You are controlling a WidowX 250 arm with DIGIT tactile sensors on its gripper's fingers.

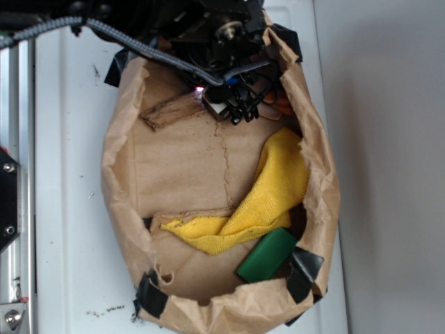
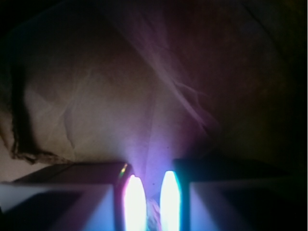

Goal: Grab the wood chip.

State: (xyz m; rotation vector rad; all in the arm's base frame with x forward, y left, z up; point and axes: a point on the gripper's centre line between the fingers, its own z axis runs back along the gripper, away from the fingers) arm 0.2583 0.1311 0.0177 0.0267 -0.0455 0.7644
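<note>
- Wood chip (image 1: 172,110): one, a flat grey-brown sliver with jagged ends, lying slantwise on the paper floor in the upper middle of the exterior frame, its right end reaching up to the gripper.
- Gripper (image 1: 212,104): one, black, coming down from the top centre of the exterior frame with a purple glow at its tip, right at the chip's right end. In the wrist view its two fingertips (image 2: 135,202) glow white-violet at the bottom centre, standing close together with only a narrow slit between them; something pale and creased shows low in that slit, but I cannot tell whether it is the chip or whether anything is gripped.
- Yellow cloth (image 1: 268,195): one, crumpled, running from the right centre down to the lower middle.
- Green block (image 1: 267,255): one, rectangular, at the lower right, just below the cloth.
- Orange-tan object (image 1: 281,106): one, mostly hidden behind the gripper near the bag's upper right wall.
- Brown paper bag (image 1: 115,167): one, torn open into a shallow basin holding everything, its rim fixed with black tape at the corners.
- White surface (image 1: 69,174): smooth and scuffed, beneath the bag; a metal rail runs down the left edge, and a grey area fills the right.
</note>
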